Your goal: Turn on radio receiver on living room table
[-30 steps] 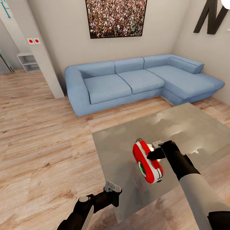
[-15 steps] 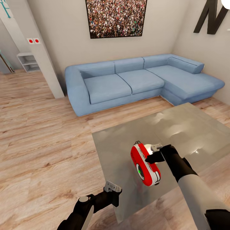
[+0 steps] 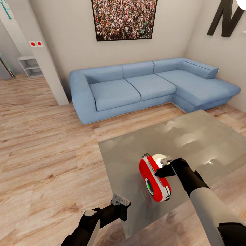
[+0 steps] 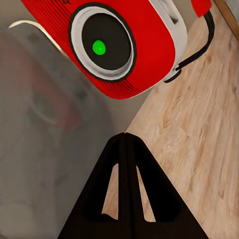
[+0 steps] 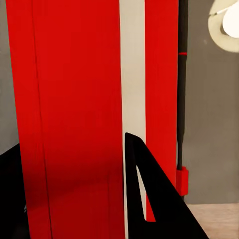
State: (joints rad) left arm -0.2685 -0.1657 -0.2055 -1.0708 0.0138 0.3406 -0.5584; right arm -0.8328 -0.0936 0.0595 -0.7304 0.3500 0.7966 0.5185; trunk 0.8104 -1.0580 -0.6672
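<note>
Above the table (image 3: 205, 136), right tool (image 3: 163, 167) clamping radio receiver (image 3: 154, 179), apparently shifted slightly left.

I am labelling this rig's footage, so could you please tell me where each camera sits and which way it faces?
Head view: on the head, looking down over both arms at the table, sofa and radio receiver.
Left wrist view: by the left gripper, its fingers together, facing the radio's dial.
Right wrist view: by the right gripper, its fingers either side of the radio's red body.
Shared: all show the radio.
</note>
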